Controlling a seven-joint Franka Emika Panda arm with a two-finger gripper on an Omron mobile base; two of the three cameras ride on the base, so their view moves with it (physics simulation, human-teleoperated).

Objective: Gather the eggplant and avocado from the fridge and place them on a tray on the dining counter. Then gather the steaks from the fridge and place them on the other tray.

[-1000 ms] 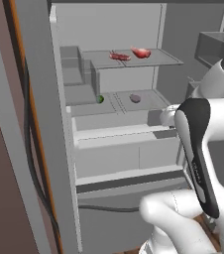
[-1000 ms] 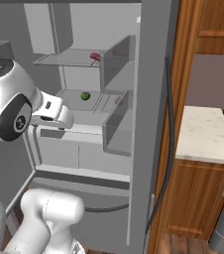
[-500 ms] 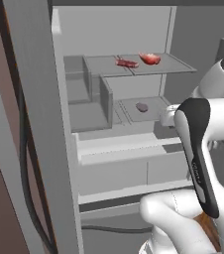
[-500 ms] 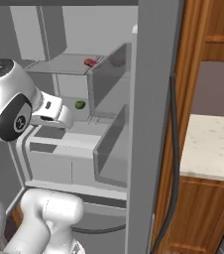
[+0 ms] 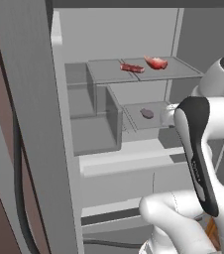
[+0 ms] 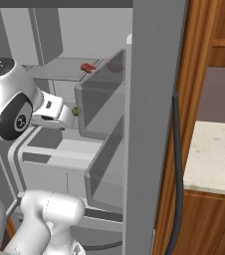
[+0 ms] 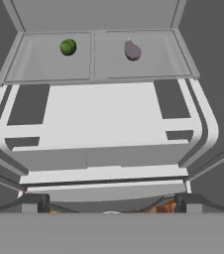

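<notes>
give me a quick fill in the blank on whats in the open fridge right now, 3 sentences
1. In the hand view, the avocado lies to the ____ of the eggplant.
2. The steaks rest on the shelf ____ the one holding the eggplant.
3. The gripper faces the fridge with its jaws ____ and nothing between them.

Missing words: left; above; open

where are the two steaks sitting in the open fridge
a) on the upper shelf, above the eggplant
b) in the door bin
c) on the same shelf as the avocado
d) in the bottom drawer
a: the steaks lie on the upper shelf, with the eggplant on the shelf below.
</notes>
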